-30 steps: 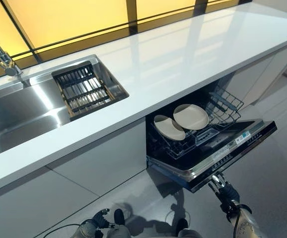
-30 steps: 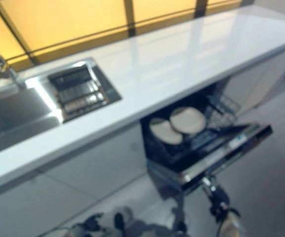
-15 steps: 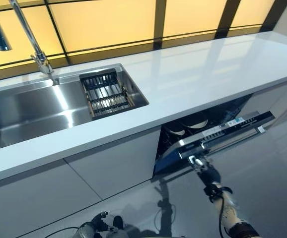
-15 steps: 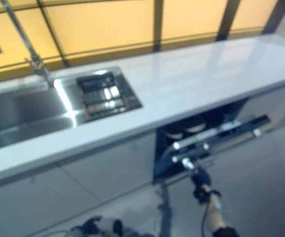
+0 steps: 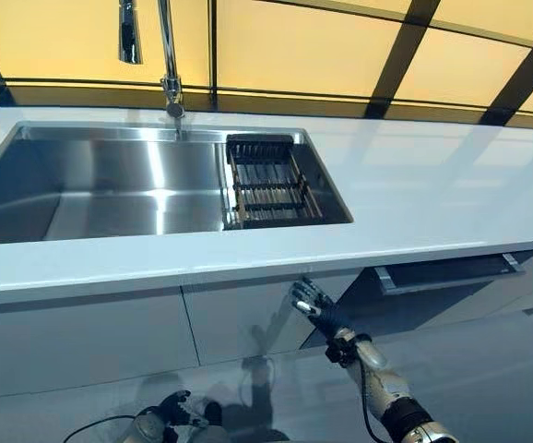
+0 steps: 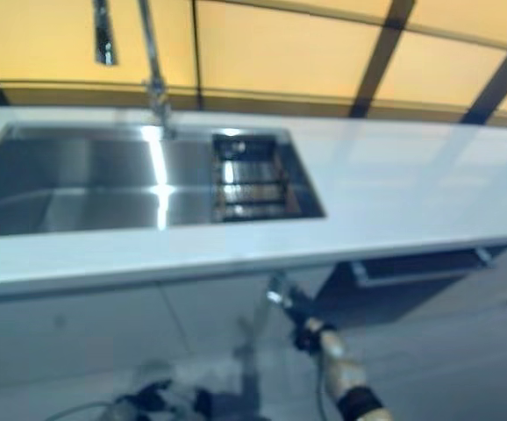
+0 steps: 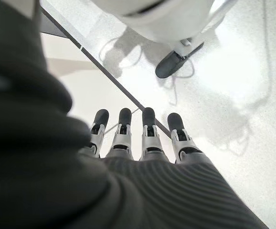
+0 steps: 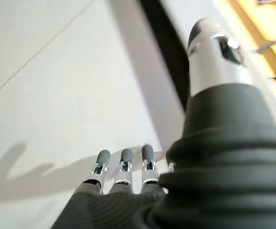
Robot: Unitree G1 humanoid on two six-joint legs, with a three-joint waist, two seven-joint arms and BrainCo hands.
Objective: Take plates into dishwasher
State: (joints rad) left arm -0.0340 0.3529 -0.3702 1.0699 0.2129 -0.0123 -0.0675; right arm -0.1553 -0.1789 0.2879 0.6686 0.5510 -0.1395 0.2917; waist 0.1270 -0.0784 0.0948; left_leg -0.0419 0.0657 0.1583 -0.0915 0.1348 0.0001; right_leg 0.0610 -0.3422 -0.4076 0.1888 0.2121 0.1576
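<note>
We count zero plates visible now, two a second ago; dishwasher door (image 5: 446,273) went shut. Right robot hand (image 5: 311,299) fingers straight by the cabinet, left robot hand (image 7: 143,138) straight too, low.

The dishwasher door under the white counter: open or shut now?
Shut: the dark dishwasher door stands upright, no gap left beneath the counter.

sink (image 5: 82,198) | faucet (image 5: 167,55) | drain rack (image 5: 268,180) in sink | countertop (image 5: 432,203)
</note>
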